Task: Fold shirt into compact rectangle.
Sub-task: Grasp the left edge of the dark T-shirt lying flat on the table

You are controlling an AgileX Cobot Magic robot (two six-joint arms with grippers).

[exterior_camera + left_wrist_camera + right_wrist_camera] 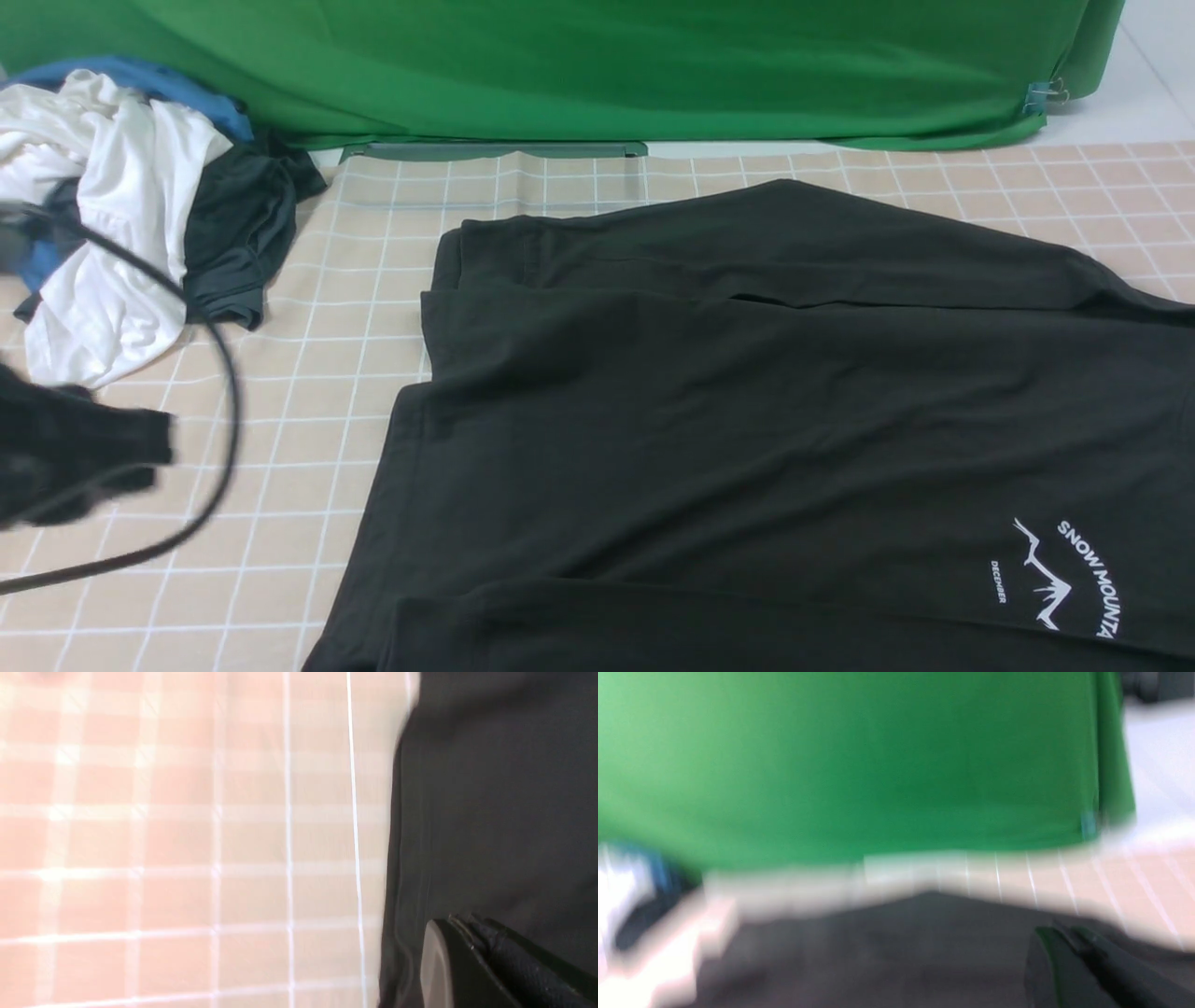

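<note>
Entry: shirt (747, 401), black, bearing one white print. The print shows in the front view near the shirt's right-hand end, low in the picture and turned sideways to the camera.

Main lettering (1090, 577) — bold capitals set in an arc, reading "SNOW MOUNTA", with the rest hidden under a fold of the shirt.

Mountain outline (1044, 579) — a jagged line drawing inside the arc.

Small lettering (998, 581), capitals in a straight line on the side of the outline away from the arc, reading "DECEMBER".

Neither wrist view shows the print.
</note>
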